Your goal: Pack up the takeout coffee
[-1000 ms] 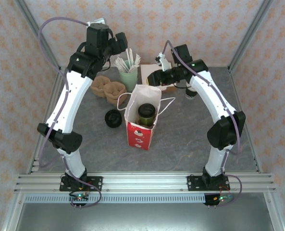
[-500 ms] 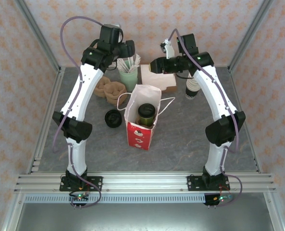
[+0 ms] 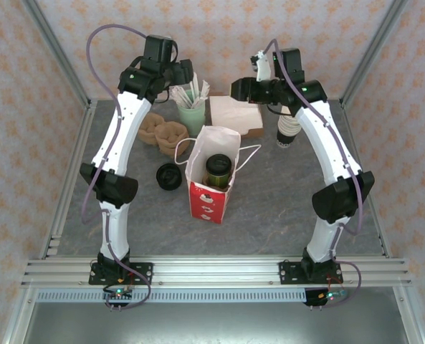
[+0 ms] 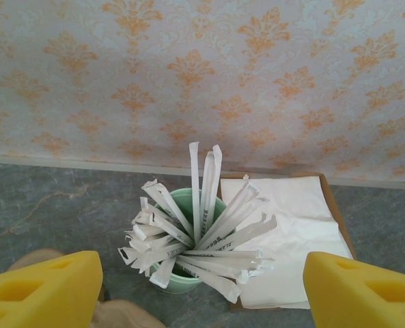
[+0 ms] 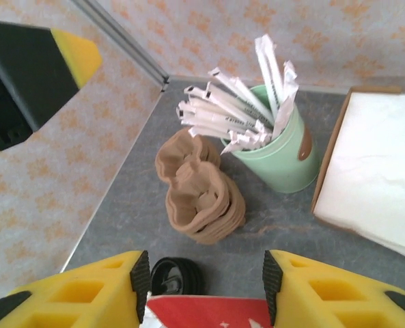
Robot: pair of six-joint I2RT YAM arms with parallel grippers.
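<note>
The takeout coffee [image 3: 218, 169], a dark green cup with a black lid, stands upright inside the open red-and-white paper bag [image 3: 206, 198] at mid-table. My left gripper [image 3: 184, 72] hangs high at the back left, above the mint cup of wrapped straws [image 4: 188, 254]. In the left wrist view the left gripper [image 4: 202, 301] is open, its yellow fingers [image 4: 42, 290] wide apart and empty. My right gripper [image 3: 241, 87] is raised behind the bag. In the right wrist view the right gripper [image 5: 205, 290] is open with nothing between its pads, and the bag's red edge [image 5: 209, 313] lies below it.
A stack of brown cup carriers [image 3: 165, 133] and a low pile of black lids [image 3: 169, 176] lie left of the bag. White napkins [image 3: 235, 113] in a tray and a stack of lidless cups [image 3: 289, 133] stand at the back right. The straw cup [image 3: 192, 111] is behind the bag.
The left arm has come down; the right has risen and drawn back toward the rear wall, away from the bag. The left jaws have narrowed a little. The coffee stays in the bag.
</note>
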